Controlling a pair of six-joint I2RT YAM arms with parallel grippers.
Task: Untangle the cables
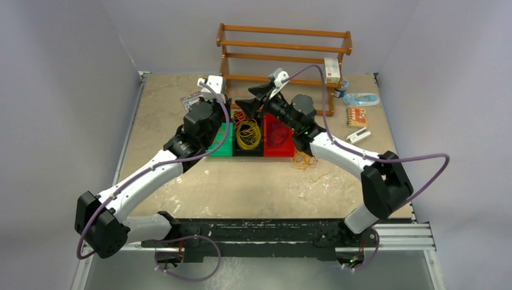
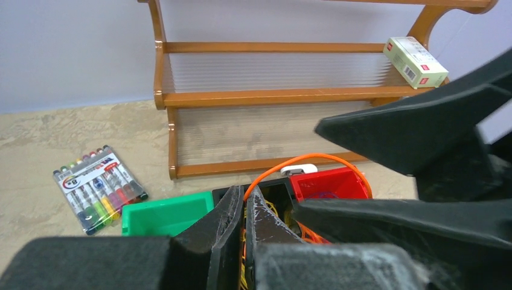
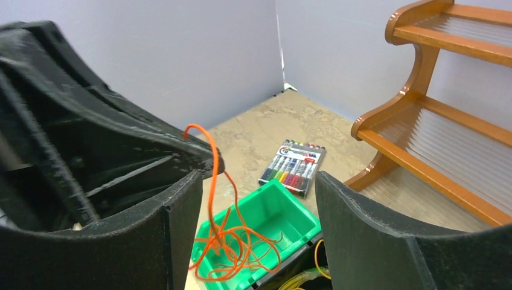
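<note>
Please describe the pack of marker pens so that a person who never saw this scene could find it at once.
Find the wooden rack at the far edge of the table. On the table left of its foot, near the green bin, lies a flat clear pack of marker pens. Nothing else nearby shows a row of many-coloured pens.

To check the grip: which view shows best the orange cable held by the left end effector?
The right wrist view: the orange cable hangs from the shut left end effector over the green bin. The left wrist view shows only one loop; the top view, almost nothing.
</note>
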